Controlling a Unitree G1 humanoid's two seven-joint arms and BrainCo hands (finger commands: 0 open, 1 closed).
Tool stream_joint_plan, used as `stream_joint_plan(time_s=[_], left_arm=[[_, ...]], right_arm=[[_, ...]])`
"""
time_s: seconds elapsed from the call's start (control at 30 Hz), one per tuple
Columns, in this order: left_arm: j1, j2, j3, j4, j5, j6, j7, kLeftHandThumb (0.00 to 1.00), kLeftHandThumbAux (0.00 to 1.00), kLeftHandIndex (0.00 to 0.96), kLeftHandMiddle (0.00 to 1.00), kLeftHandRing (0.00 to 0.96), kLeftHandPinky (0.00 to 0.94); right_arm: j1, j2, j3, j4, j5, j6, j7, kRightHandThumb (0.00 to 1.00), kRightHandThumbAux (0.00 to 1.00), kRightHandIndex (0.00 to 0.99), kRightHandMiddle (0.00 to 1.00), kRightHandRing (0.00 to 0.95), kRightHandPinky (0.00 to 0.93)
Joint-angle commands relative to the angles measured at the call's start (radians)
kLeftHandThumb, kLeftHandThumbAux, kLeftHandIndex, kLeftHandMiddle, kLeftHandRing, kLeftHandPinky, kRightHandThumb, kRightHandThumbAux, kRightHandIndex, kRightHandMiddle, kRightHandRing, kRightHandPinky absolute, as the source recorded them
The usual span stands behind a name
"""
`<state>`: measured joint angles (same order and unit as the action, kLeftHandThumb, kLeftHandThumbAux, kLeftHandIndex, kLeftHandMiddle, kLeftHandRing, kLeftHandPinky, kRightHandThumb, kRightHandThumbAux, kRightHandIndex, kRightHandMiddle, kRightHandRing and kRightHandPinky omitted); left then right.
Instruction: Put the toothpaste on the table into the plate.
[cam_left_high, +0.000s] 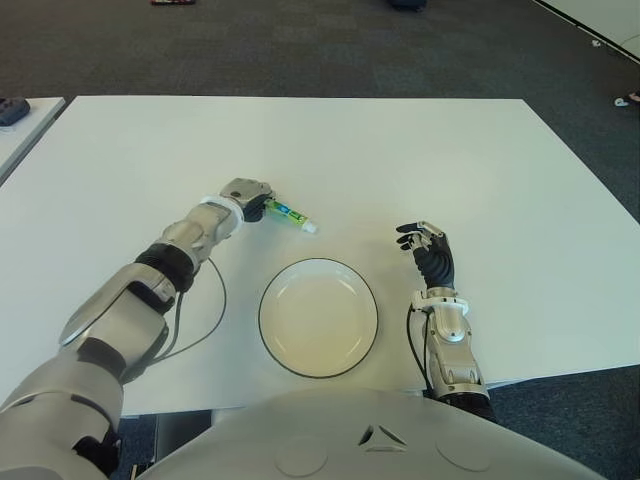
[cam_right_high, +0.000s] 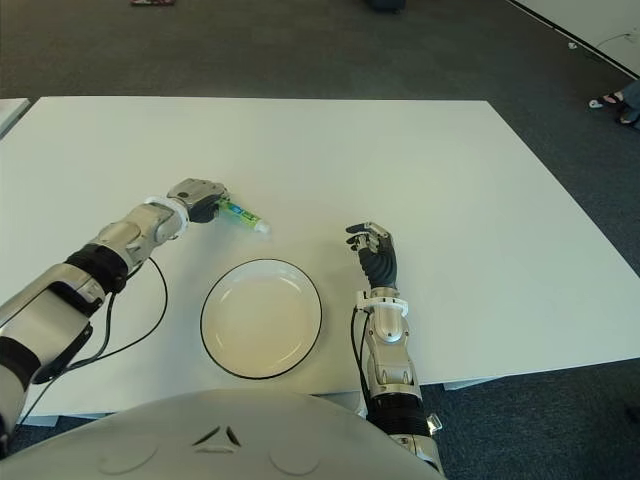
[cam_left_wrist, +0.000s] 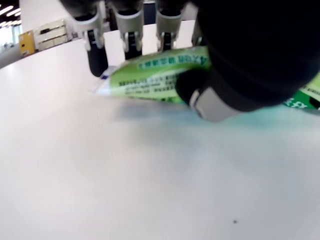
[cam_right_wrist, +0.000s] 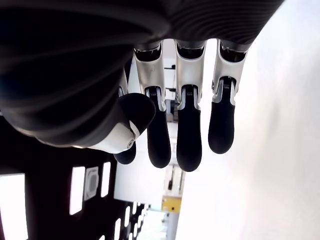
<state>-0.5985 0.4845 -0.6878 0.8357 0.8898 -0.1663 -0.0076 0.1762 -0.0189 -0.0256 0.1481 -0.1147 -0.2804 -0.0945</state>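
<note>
- Left hand (cam_left_high: 247, 197): fingers and thumb are closed around the tail end of the toothpaste tube (cam_left_high: 287, 213), which lies low on the counter (cam_left_high: 420, 150), towards its middle.
- Right hand (cam_left_high: 428, 250): idle, fingers relaxed, holding nothing, beside the plate's right side.
- Progress: tube grasped, not delivered. The plate (cam_left_high: 318, 317), near the counter's front edge, holds nothing; lift and transfer remain.

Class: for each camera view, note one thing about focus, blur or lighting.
Left wrist view: the green toothpaste tube under the left robot hand is soft, its print barely legible. Right wrist view: the right robot hand is a dark silhouette against bright background. Eye views: even light on the white table, round white plate sharp.
</note>
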Motion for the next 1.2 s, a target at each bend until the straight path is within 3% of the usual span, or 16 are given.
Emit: stream_joint_plan(time_s=[0.03,0.33,1.2], left_arm=[[0.023,0.009,-0.051,0.021,0.049,-0.033,-0.012,0.707,0.705,0.431,0.759,0.761,0.782],[0.019,0.02,-0.078,0.007,0.082,-0.028,-0.04,0.709,0.707,0.435,0.798,0.807,0.838],[0.048,0.009,0.002,0.041,-0.01,-0.12,0.085,0.709,0.708,0.442,0.828,0.839,0.846]], right_arm=[[0.003,0.003,-0.004,-0.002,0.009,0.02,-0.003,0.845,0.681,0.472,0.454,0.501,0.483],[0.003,0.004,-0.007,0.003,0.008,0.018,-0.007,0.845,0.681,0.47,0.455,0.496,0.477],[0.008,0.0,-0.006,-0.002,0.016,0.005,0.005,0.846,0.681,0.476,0.453,0.501,0.484]])
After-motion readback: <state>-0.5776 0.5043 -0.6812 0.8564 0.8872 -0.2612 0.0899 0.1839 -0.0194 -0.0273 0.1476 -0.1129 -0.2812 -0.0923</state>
